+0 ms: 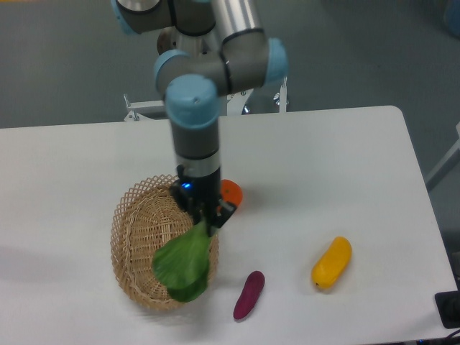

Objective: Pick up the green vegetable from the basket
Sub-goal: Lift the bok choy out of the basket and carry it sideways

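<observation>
**Arm grips green vegetable above wicker basket**

A UR5e arm [195,93], grey with pale blue joint caps, reaches down over a white table [338,165], its gripper [207,219] clenched on the stalk end of the green vegetable [184,264]. The broad green leaves hang below the fingers, fanned over the right side of the basket [136,237] and covering part of its near rim. Whether the leaf tips touch the weave or hang just clear of it cannot be told from this angle.

No brand, label or writing can be read anywhere in the scene; a small blue light [187,186] glows on the black gripper body.

The basket, an oval of light tan wicker with a lacy looped rim, sits at the left-centre of the table. Its visible floor holds nothing but the leaves overlapping it, though the arm and the vegetable hide part of the interior.

Outside the basket, an orange item [231,192] lies on the table just behind the gripper, mostly hidden. A purple eggplant [249,295] lies on the table just right of the basket, near the front edge. A yellow fruit [332,262] rests farther right, well apart from the basket.
</observation>
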{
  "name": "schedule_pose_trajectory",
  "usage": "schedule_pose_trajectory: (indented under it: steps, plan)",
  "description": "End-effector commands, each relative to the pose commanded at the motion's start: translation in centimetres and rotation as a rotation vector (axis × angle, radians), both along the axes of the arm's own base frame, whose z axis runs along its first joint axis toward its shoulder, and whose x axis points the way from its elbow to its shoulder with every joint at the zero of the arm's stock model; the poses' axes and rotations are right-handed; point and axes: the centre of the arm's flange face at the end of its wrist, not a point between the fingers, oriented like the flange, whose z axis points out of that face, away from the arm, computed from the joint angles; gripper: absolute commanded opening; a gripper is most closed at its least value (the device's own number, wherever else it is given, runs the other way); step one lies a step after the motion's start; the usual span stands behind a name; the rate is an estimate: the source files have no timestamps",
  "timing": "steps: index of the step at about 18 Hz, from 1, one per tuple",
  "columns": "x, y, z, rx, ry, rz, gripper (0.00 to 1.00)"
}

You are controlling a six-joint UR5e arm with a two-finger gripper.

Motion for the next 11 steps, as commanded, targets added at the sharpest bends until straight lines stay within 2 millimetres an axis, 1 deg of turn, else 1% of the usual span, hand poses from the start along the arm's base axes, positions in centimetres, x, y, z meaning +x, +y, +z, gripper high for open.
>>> schedule_pose_trajectory:
  steps: [2, 3, 4, 7, 11]
  plan:
    - [-2.1, -2.4, 1.2, -0.013, 0.016, -0.026, 0.36]
    - [-3.4, -3.6, 1.3, -0.027, 0.020, -0.036, 0.36]
    - [-4.6, -5.0, 1.8, -0.036, 0.027, -0.041, 0.36]
    - [-7.8, -8.1, 2.0, -0.062, 0.041, -0.065, 0.36]
    - [-11.2, -11.8, 2.0, -0.084, 0.077, -0.103, 0.36]
